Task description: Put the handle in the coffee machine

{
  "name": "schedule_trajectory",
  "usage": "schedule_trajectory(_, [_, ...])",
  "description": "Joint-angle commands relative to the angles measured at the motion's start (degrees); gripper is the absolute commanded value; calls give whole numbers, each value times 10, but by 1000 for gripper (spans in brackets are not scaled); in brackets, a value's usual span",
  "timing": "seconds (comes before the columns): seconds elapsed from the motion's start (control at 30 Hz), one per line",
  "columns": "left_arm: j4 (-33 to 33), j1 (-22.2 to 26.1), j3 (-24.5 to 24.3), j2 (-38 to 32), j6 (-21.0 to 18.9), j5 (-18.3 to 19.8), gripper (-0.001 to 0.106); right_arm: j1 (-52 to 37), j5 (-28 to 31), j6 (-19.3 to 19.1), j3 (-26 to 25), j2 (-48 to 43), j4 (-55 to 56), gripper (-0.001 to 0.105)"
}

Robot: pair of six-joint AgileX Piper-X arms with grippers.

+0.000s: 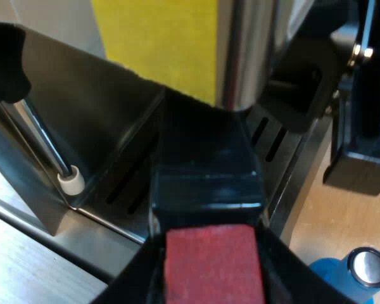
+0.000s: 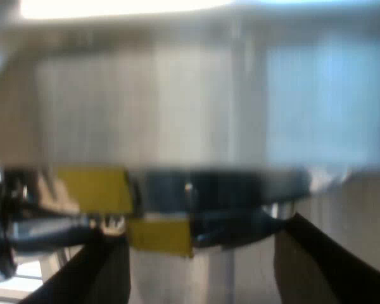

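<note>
Plainly, the worry now is a missed seat: if our left gripper (image 1: 209,244) twists before the metal holder with the dark, red-ended handle (image 1: 206,171) meets the round shiny steel head (image 1: 247,57) squarely, the holder could jam askew or slip from the grasp onto the slotted steel drip tray (image 1: 123,209). We cannot tell whether it is seated yet. A careless swing could also knock the thin steam wand with a white tip (image 1: 47,145) standing beside the path. Our left gripper is pinching the handle at its red end and reaches toward the brushed-steel espresso machine with a yellow label (image 1: 158,44), the holder under the head and over the tray. Our right gripper (image 2: 199,278) hovers close to the machine's body, fingers spread wide with nothing between them. A blue tamper with a metal cap (image 1: 361,269) rests near the machine.
</note>
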Motion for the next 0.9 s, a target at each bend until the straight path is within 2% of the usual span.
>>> schedule_trajectory(0.03, [-22, 1, -11, -17, -5, 72, 0, 0, 1, -4, -4, 14, -8, 52])
schedule_trajectory(0.2, [-22, 1, -11, -17, -4, 69, 0, 0, 1, -4, -15, 21, -8, 35])
schedule_trajectory(0.3, [-22, 1, -11, -17, -4, 70, 0, 0, -1, -4, -19, 21, -8, 33])
schedule_trajectory(0.37, [-22, 1, -11, -17, -4, 70, 0, -4, -1, -32, -33, 21, -9, 37])
schedule_trajectory(0.47, [-22, 1, -11, -17, -4, 70, 0, -10, -11, -32, -38, 21, -9, 42])
schedule_trajectory(0.9, [-22, 1, -11, -17, -4, 70, 0, -11, -4, -34, -38, 21, -77, 42])
